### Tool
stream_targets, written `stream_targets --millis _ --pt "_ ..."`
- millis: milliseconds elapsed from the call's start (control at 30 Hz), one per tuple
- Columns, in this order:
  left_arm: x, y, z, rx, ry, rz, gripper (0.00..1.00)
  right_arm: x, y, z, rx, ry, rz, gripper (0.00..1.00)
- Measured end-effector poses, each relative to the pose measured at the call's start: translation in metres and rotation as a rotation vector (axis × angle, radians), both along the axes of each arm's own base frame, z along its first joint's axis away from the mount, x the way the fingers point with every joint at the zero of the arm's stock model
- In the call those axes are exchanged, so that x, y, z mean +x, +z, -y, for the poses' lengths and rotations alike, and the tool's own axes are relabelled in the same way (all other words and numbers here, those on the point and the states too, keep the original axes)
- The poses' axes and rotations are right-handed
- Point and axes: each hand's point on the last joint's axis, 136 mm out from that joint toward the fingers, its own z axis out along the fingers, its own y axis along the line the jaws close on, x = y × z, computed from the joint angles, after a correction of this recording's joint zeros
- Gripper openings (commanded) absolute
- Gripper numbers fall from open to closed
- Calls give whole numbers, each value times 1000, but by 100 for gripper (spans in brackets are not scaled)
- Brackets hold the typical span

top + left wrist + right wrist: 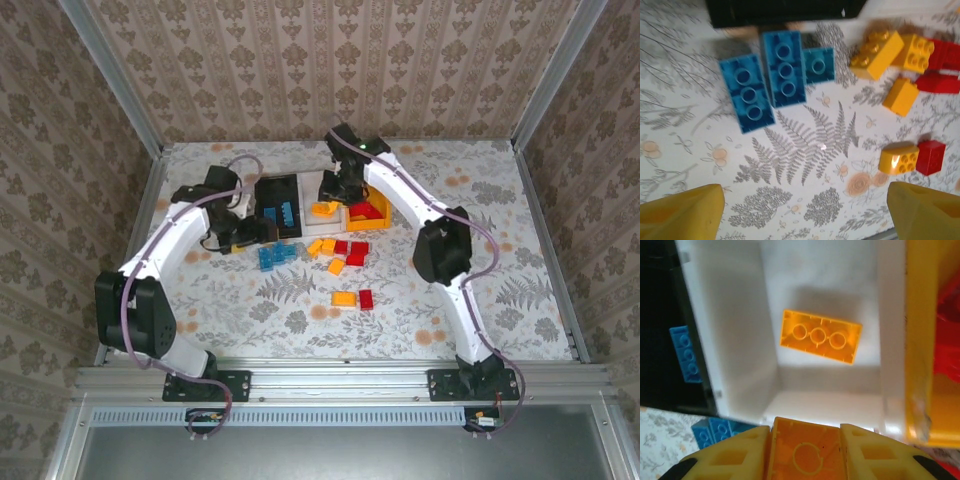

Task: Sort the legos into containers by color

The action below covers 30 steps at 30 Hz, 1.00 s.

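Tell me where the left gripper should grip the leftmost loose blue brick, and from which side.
Come straight down with the open left gripper and pinch the leftmost blue brick across its long sides, toward its near end. It lies flat, hollow side up, skewed; the middle blue brick crowds its far end, leaving finger room likely only nearer.

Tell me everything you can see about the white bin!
The white bin is a small open box, rectangular, of smooth plastic by its look, standing upright on the table. It is the middle one of a row: the black bin sits against one side, the yellow bin against the other. One orange brick lies on its floor, hollow side up. The right end effector hangs above it, shut on a second brick, also orange.
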Motion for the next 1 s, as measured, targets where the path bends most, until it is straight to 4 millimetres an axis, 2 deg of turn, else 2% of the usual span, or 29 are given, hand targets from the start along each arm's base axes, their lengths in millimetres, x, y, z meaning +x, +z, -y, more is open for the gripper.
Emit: stream_targets --millis 100,233,467,600,767,900,1000 --pt "-15 -9 7 16 -40 -23 86 2 -15 -4 -1 4 -28 36" --pt "-27 -17 0 48 -40 -40 85 2 -14 -5 8 2 -35 45" --pt "-17 -20 -18 83 14 -24 81 -1 -12 -7 22 7 -43 51" --pt "-5 -29 -29 89 61 -36 78 -5 -7 -5 20 7 -48 52" --pt "8 -52 -35 86 97 -82 75 -26 16 7 15 10 -53 52" --pt "15 -66 -36 81 108 -107 75 -53 41 22 21 8 -35 52" --pt "21 -73 -35 79 110 -118 74 -73 52 34 25 -4 -25 52"
